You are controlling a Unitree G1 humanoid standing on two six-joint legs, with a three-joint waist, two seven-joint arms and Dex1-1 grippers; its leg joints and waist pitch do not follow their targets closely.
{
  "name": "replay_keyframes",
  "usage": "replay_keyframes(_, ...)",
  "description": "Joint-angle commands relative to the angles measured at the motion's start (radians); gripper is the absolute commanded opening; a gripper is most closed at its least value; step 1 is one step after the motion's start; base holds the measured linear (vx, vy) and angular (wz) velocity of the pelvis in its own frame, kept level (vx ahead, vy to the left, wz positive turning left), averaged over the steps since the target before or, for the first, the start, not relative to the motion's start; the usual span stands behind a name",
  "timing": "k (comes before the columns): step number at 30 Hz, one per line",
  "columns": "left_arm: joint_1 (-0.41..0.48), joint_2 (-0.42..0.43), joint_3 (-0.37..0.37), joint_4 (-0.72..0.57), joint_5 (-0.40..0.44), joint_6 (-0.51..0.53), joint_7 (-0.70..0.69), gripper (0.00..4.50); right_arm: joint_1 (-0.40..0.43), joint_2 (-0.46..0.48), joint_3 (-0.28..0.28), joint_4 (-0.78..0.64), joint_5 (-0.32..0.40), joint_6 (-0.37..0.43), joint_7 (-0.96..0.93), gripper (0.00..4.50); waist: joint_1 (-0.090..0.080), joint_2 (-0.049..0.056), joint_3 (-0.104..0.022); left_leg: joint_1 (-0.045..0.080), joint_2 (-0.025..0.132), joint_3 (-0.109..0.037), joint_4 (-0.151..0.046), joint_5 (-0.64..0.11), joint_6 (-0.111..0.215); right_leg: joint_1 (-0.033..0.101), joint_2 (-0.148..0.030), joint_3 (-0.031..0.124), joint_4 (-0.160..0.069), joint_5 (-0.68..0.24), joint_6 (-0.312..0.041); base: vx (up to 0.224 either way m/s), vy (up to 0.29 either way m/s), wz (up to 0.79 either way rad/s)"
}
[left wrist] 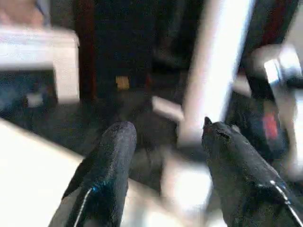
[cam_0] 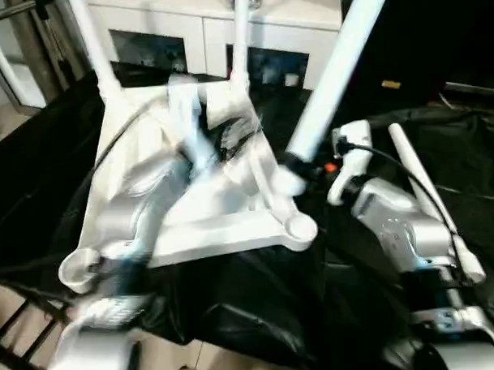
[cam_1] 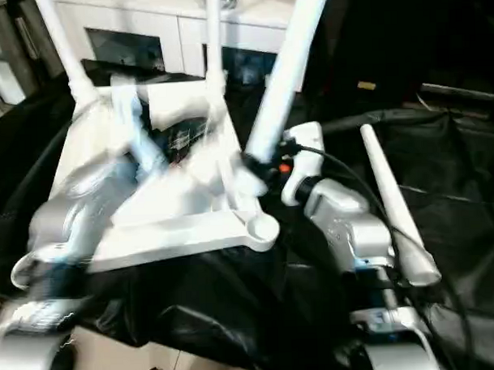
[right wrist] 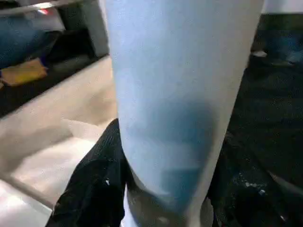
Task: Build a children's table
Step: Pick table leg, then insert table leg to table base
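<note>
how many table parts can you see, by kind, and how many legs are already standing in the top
Table top: 1
Legs standing up from the top's corners: 2
Loose leg lying on the black cloth: 1
Total: 5 parts; the right gripper grips the third leg.

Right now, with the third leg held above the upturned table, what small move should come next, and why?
Probably lower and straighten the tilted leg in the right pincer into the corner socket. Its lower end hangs just above that empty socket; the left pincer is open.
</note>
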Motion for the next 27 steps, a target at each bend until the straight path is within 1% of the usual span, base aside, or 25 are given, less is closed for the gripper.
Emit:
replay_keyframes(1,0.005,0.018,-0.056,-0.037,0.032,-0.005,-0.055,2.63,0.009,0.003,-0.028,-0.031,-0.003,-0.022,-0.025,1.91,-0.004,0.002,-0.080,0.013,0.012,0.006,-0.067,-0.118,-0.009,0.054,-0.058,0.037,-0.064,-0.120,-0.172,0.000,0.000,0.00)
replay_keyframes(2,0.017,0.040,-0.079,-0.039,0.044,-0.004,-0.077,2.63,0.016,0.003,-0.039,-0.040,0.000,-0.020,-0.038,1.91,-0.005,-0.005,-0.079,0.012,0.012,0.008,-0.067,-0.121,-0.008,0.054,-0.057,0.037,-0.064,-0.119,-0.174,0.000,0.000,0.00)
replay_keyframes(3,0.024,0.055,-0.098,-0.039,0.054,-0.002,-0.091,2.63,0.021,0.000,-0.043,-0.042,-0.002,-0.018,-0.046,1.91,-0.004,-0.002,-0.077,0.012,0.011,0.007,-0.068,-0.129,-0.010,0.054,-0.058,0.038,-0.065,-0.131,-0.172,0.000,0.000,0.00)
replay_keyframes(4,0.030,0.067,-0.112,-0.039,0.063,0.000,-0.103,2.63,0.024,-0.002,-0.046,-0.044,-0.003,-0.017,-0.052,1.91,-0.002,-0.002,-0.077,0.012,0.012,0.006,-0.069,-0.130,-0.012,0.054,-0.060,0.038,-0.065,-0.138,-0.168,0.000,0.000,0.00)
replay_keyframes(5,0.049,0.099,-0.153,-0.041,0.085,0.008,-0.135,2.63,0.038,-0.009,-0.050,-0.051,-0.007,-0.006,-0.066,1.91,-0.005,0.012,-0.076,0.013,0.011,0.005,-0.070,-0.145,-0.020,0.052,-0.059,0.039,-0.066,-0.155,-0.162,0.000,0.000,0.00)
replay_keyframes(6,0.054,0.105,-0.161,-0.041,0.090,0.013,-0.141,2.63,0.043,-0.012,-0.050,-0.054,-0.008,-0.003,-0.067,1.91,-0.010,0.005,-0.073,0.012,0.010,0.007,-0.071,-0.158,-0.023,0.053,-0.057,0.040,-0.070,-0.169,-0.156,0.000,0.000,0.00)
replay_keyframes(7,0.062,0.116,-0.177,-0.042,0.097,0.027,-0.148,2.63,0.052,-0.016,-0.049,-0.061,-0.010,0.002,-0.067,1.91,-0.010,0.005,-0.073,0.012,0.010,0.007,-0.071,-0.158,-0.023,0.053,-0.057,0.040,-0.070,-0.169,-0.156,0.000,0.000,0.00)
replay_keyframes(9,0.082,0.135,-0.202,-0.046,0.109,0.070,-0.155,2.63,0.077,-0.021,-0.040,-0.091,-0.015,0.019,-0.073,1.91,-0.011,0.013,-0.075,0.012,0.008,0.006,-0.070,-0.161,-0.033,0.054,-0.056,0.040,-0.069,-0.169,-0.154,0.000,0.000,0.00)
replay_keyframes(10,0.086,0.138,-0.207,-0.043,0.117,0.088,-0.147,2.63,0.084,-0.023,-0.033,-0.101,-0.018,0.018,-0.069,1.91,-0.016,0.009,-0.074,0.010,0.008,0.005,-0.071,-0.174,-0.033,0.055,-0.056,0.040,-0.070,-0.176,-0.154,0.000,0.000,0.00)
replay_keyframes(11,0.087,0.139,-0.208,-0.042,0.118,0.095,-0.145,2.63,0.087,-0.023,-0.030,-0.105,-0.019,0.018,-0.068,1.91,-0.016,0.017,-0.076,0.012,0.007,0.004,-0.070,-0.177,-0.035,0.055,-0.056,0.040,-0.069,-0.177,-0.156,0.000,0.000,0.00)
replay_keyframes(12,0.090,0.140,-0.211,-0.037,0.121,0.115,-0.138,2.63,0.091,-0.023,-0.027,-0.110,-0.020,0.016,-0.066,1.91,-0.021,0.012,-0.076,0.011,0.007,0.004,-0.070,-0.185,-0.033,0.055,-0.055,0.039,-0.072,-0.185,-0.163,0.000,0.000,0.00)
replay_keyframes(13,0.095,0.141,-0.216,-0.031,0.124,0.126,-0.138,2.63,0.094,-0.021,-0.023,-0.110,-0.023,0.013,-0.067,1.91,-0.020,0.014,-0.075,0.011,0.007,0.004,-0.070,-0.188,-0.032,0.054,-0.056,0.039,-0.073,-0.192,-0.164,0.000,0.000,0.00)
replay_keyframes(14,0.100,0.143,-0.220,-0.024,0.126,0.131,-0.140,2.34,0.095,-0.019,-0.021,-0.106,-0.025,0.011,-0.069,1.91,-0.023,0.010,-0.073,0.010,0.007,0.005,-0.070,-0.192,-0.031,0.054,-0.055,0.039,-0.075,-0.200,-0.163,0.000,0.000,0.00)
replay_keyframes(15,0.106,0.147,-0.225,-0.019,0.129,0.135,-0.143,2.34,0.093,-0.016,-0.020,-0.102,-0.027,0.015,-0.075,1.91,-0.022,0.011,-0.073,0.010,0.006,0.004,-0.071,-0.194,-0.030,0.055,-0.056,0.039,-0.076,-0.217,-0.160,0.000,0.000,0.00)
replay_keyframes(16,0.113,0.156,-0.231,-0.022,0.127,0.141,-0.153,2.27,0.091,-0.014,-0.016,-0.102,-0.025,0.024,-0.077,1.91,-0.022,0.002,-0.073,0.010,0.007,0.004,-0.071,-0.191,-0.026,0.054,-0.057,0.039,-0.076,-0.227,-0.159,0.000,0.000,0.00)
replay_keyframes(18,0.123,0.168,-0.238,-0.028,0.122,0.144,-0.170,2.21,0.086,-0.014,-0.005,-0.098,-0.026,0.030,-0.068,1.91,-0.023,0.006,-0.073,0.010,0.008,0.003,-0.071,-0.188,-0.023,0.052,-0.057,0.040,-0.076,-0.231,-0.158,0.000,0.000,0.00)
replay_keyframes(19,0.128,0.172,-0.242,-0.028,0.125,0.145,-0.174,2.08,0.084,-0.014,0.001,-0.092,-0.030,0.029,-0.063,1.91,-0.024,0.007,-0.073,0.011,0.009,0.004,-0.071,-0.189,-0.023,0.051,-0.057,0.040,-0.076,-0.228,-0.159,0.000,0.000,0.00)
replay_keyframes(20,0.130,0.176,-0.247,-0.024,0.131,0.137,-0.178,1.95,0.080,-0.015,0.006,-0.086,-0.034,0.028,-0.058,1.91,-0.024,0.004,-0.073,0.012,0.009,0.004,-0.071,-0.188,-0.021,0.049,-0.055,0.040,-0.076,-0.219,-0.161,0.000,0.000,0.00)
replay_keyframes(21,0.132,0.181,-0.253,-0.018,0.143,0.125,-0.180,1.87,0.077,-0.016,0.012,-0.083,-0.036,0.029,-0.053,1.91,-0.023,0.006,-0.073,0.012,0.009,0.004,-0.071,-0.187,-0.020,0.049,-0.056,0.040,-0.076,-0.216,-0.163,0.000,0.000,0.00)
replay_keyframes(23,0.129,0.187,-0.261,0.001,0.164,0.111,-0.180,1.84,0.071,-0.018,0.016,-0.083,-0.033,0.037,-0.048,1.91,-0.020,0.000,-0.073,0.013,0.010,0.005,-0.072,-0.182,-0.016,0.049,-0.056,0.040,-0.076,-0.212,-0.161,0.000,0.000,0.00)
replay_keyframes(26,0.117,0.188,-0.263,0.023,0.174,0.108,-0.185,1.49,0.061,-0.020,0.018,-0.082,-0.032,0.044,-0.037,1.91,-0.017,0.003,-0.072,0.012,0.010,0.005,-0.072,-0.174,-0.017,0.050,-0.058,0.041,-0.073,-0.203,-0.163,0.000,0.000,0.00)
replay_keyframes(27,0.112,0.190,-0.266,0.032,0.175,0.106,-0.190,1.44,0.058,-0.022,0.020,-0.080,-0.032,0.045,-0.033,1.91,-0.017,0.000,-0.072,0.012,0.009,0.005,-0.072,-0.176,-0.018,0.050,-0.058,0.041,-0.073,-0.209,-0.161,0.000,0.000,0.00)
